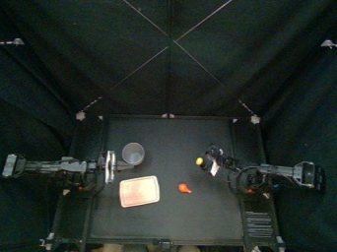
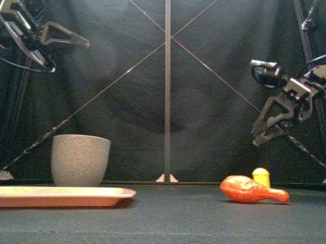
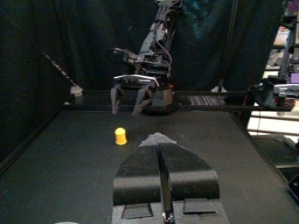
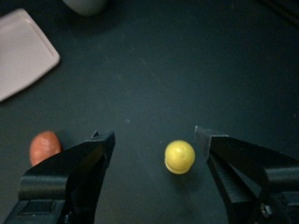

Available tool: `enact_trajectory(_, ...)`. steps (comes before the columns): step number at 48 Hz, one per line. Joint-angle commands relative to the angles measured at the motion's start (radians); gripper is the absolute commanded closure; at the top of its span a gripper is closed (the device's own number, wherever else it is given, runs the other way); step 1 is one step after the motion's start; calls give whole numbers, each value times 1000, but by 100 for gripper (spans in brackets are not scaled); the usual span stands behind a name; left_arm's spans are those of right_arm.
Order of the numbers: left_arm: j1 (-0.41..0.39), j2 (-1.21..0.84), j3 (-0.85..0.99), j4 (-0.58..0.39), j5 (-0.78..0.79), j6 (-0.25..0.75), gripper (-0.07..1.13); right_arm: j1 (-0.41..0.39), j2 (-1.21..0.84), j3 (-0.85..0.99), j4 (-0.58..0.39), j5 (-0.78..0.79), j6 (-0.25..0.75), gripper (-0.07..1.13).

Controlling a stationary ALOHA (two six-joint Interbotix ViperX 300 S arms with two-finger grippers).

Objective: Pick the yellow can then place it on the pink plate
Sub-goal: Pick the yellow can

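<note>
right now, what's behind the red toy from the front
The yellow can stands just behind the red toy. Only the can's top shows; the toy covers its base.

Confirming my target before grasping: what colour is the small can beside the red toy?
The can is yellow, clearest in the front view.

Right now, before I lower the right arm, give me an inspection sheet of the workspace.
Surface: black table, bare at the front.
Job's things: yellow can standing on the table, apart from the pink plate; plate holds nothing.
Clutter: grey cup behind the plate; red toy between plate and can.
Grippers: right gripper open, above the can; left gripper shut, at the table's left side.
Cables: nothing seen loose on the table.
Surroundings: black curtains.
</note>
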Motion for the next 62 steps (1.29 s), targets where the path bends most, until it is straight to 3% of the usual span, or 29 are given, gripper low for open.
enact_trajectory(1, 5, 5, -12, 2, -9, 0, 108, -11, 71, -25, 2, 3, 0, 0)
enact_trajectory(9, 5, 5, -6, 0, -9, 0, 108, -28, 199, -75, -3, 9, -3, 0)
enact_trajectory(21, 2, 3, 11, 0, -9, -5, 108, -115, 316, -110, -32, 61, -2, 1)
enact_trajectory(42, 8, 3, 20, -5, -9, -5, 108, -107, 357, -129, -26, 69, 0, 3)
enact_trajectory(62, 9, 3, 31, -3, -9, -5, 108, -107, 388, -133, -6, 69, 0, 23)
